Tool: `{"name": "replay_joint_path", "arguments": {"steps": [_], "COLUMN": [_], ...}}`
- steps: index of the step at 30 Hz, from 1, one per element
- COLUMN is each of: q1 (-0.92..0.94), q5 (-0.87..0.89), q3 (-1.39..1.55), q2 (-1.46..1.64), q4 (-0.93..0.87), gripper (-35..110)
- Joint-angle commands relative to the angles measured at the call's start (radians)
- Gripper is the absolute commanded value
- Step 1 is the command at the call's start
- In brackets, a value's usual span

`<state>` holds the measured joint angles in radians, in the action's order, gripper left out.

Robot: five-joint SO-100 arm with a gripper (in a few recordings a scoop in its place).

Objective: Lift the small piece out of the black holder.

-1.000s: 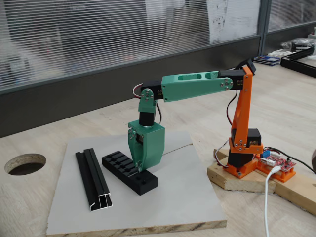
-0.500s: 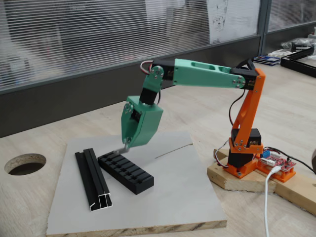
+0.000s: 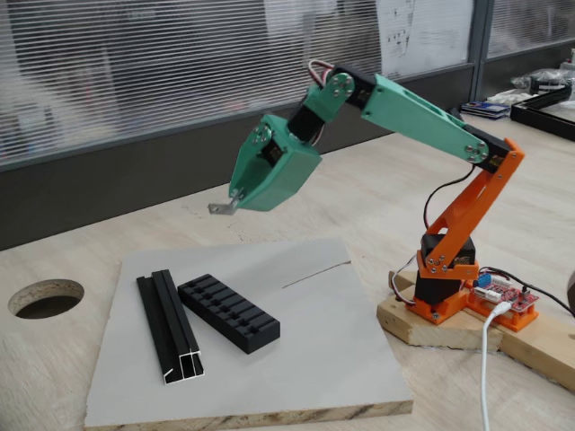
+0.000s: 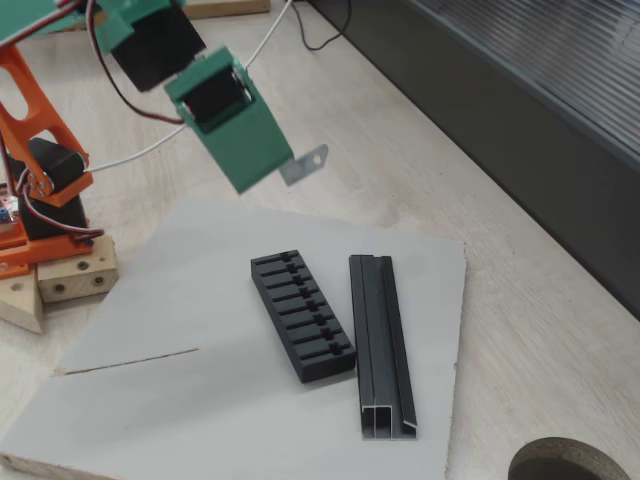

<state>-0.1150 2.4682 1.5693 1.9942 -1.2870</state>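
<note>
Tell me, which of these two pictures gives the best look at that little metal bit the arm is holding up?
The fixed view from above the board: there the small piece faces the camera, so its flat shape and hole show as it sticks out of the gripper. In the other fixed view it is edge-on, a thin bent sliver high over the black holder.

small piece (image 3: 221,207): tiny silvery-grey flat metal tab with a small hole near its free end (image 4: 305,164)
small piece, state: pinched at one end in the green gripper (image 3: 235,200), the rest sticking out past the tip
small piece, place: up in the air, well clear of the holder
black holder (image 3: 228,312): black rectangular block with a row of crosswise slots along its top (image 4: 302,315)
black holder, pose: lying flat on the grey board (image 3: 332,359), set at a slant
black holder, place: just beside a longer black channel rail (image 3: 168,326), near it but apart
</note>
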Motion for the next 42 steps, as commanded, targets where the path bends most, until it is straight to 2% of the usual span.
{"name": "replay_joint_path", "arguments": {"steps": [1, 10, 42], "q1": [-0.005, -0.005, -0.006], "q5": [0.026, 0.023, 0.018], "q3": [-0.017, -0.015, -0.009], "q2": [0.081, 0.218, 0.264], "q4": [-0.005, -0.006, -0.006], "gripper": [1, 1, 1]}}
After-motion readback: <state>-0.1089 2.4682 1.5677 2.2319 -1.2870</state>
